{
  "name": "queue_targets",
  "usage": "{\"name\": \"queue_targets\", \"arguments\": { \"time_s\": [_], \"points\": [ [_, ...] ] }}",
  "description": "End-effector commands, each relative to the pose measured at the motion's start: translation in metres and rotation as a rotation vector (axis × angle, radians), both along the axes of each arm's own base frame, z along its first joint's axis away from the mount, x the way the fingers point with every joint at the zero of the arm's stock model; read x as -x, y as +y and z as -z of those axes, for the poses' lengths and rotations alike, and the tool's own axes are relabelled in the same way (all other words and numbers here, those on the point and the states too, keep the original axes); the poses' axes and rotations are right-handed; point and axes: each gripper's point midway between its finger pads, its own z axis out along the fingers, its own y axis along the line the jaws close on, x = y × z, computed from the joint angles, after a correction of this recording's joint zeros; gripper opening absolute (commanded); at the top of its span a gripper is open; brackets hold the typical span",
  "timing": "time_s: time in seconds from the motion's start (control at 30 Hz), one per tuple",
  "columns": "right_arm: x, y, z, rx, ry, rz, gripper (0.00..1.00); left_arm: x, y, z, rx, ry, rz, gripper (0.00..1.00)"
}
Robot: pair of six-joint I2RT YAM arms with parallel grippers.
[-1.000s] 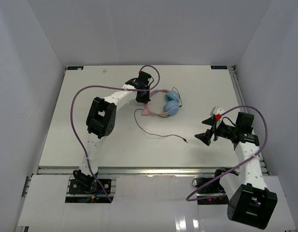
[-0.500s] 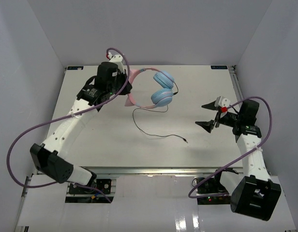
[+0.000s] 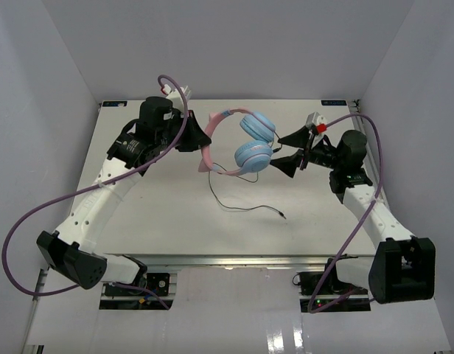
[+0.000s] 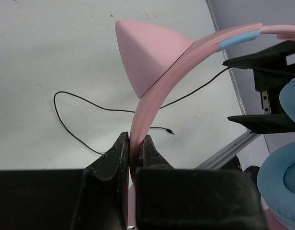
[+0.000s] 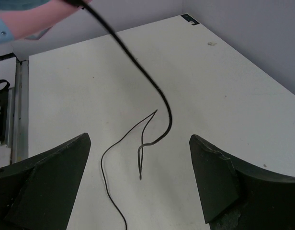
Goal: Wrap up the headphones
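Underneath: white flat tabletop (image 3: 183, 228), with the cable's loose end lying on it.
Left tool (image 4: 134, 143): clamped tight on the pink headband (image 4: 154, 88), just below a cat ear.
Right tool (image 3: 280, 153): jaws spread wide, gripping nothing, just beside the lower cup.
Pink cat-eared headphones with round light-blue ear cups (image 3: 253, 155): held up over the tabletop's far middle, between both tools.
Thin black cable (image 3: 228, 203): hangs down from the headphones and curls across the tabletop.
Small plug (image 3: 285, 216): lying towards the tabletop's front, right of the middle.
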Motion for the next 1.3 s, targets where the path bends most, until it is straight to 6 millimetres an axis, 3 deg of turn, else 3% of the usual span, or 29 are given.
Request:
{"name": "queue_targets", "arguments": {
  "time_s": [0.0, 0.1, 0.13, 0.27, 0.37, 0.43, 0.5, 0.57, 0.63, 0.67, 0.7, 0.73, 0.83, 0.9, 1.07, 1.27],
  "points": [
    [-0.017, 0.017, -0.040, -0.143, 0.068, 0.018, 0.91, 0.024, -0.006, -0.048, 0.140, -0.060, 0.060, 0.00],
    [-0.023, 0.028, -0.042, -0.157, 0.068, 0.026, 0.97, 0.032, -0.007, -0.049, 0.161, -0.049, 0.081, 0.00],
    [-0.026, 0.031, -0.040, -0.158, 0.077, 0.023, 0.92, 0.035, -0.008, -0.049, 0.166, -0.046, 0.086, 0.00],
    [-0.036, 0.036, -0.040, -0.157, 0.104, 0.004, 0.44, 0.042, -0.006, -0.047, 0.179, -0.045, 0.092, 0.00],
    [-0.031, 0.035, -0.044, -0.142, 0.066, -0.010, 0.10, 0.047, -0.003, -0.039, 0.175, -0.037, 0.090, 0.00],
    [-0.028, 0.028, -0.055, -0.128, 0.007, 0.017, 0.08, 0.048, 0.000, -0.026, 0.156, -0.026, 0.082, 0.00],
    [-0.036, 0.015, -0.061, -0.066, -0.063, 0.101, 0.08, 0.047, 0.005, 0.001, 0.099, -0.008, 0.070, 0.00],
    [-0.041, 0.002, -0.082, 0.016, -0.167, 0.186, 0.08, 0.043, 0.013, 0.028, 0.021, -0.001, 0.055, 0.00],
    [-0.043, -0.004, -0.117, 0.067, -0.291, 0.217, 0.08, 0.038, 0.019, 0.053, -0.040, 0.020, 0.038, 0.00],
    [-0.041, -0.004, -0.124, 0.090, -0.295, 0.220, 0.08, 0.035, 0.020, 0.061, -0.069, 0.014, 0.043, 0.00],
    [-0.043, -0.006, -0.118, 0.121, -0.296, 0.226, 0.08, 0.034, 0.020, 0.073, -0.091, 0.031, 0.054, 0.00],
    [-0.043, -0.003, -0.133, 0.162, -0.373, 0.231, 0.08, 0.032, 0.016, 0.083, -0.102, 0.040, 0.085, 0.00],
    [-0.038, 0.011, -0.125, 0.250, -0.388, 0.188, 0.08, 0.030, -0.003, 0.107, -0.105, 0.077, 0.186, 0.00],
    [-0.029, 0.031, -0.111, 0.315, -0.419, 0.136, 0.08, 0.028, -0.022, 0.115, -0.116, 0.088, 0.252, 0.00],
    [-0.011, 0.062, -0.068, 0.402, -0.427, 0.030, 0.08, 0.033, -0.057, 0.117, -0.136, 0.073, 0.371, 0.00],
    [-0.008, 0.074, -0.018, 0.504, -0.395, -0.017, 0.09, 0.037, -0.079, 0.107, -0.133, 0.016, 0.443, 0.00]
  ]
}}
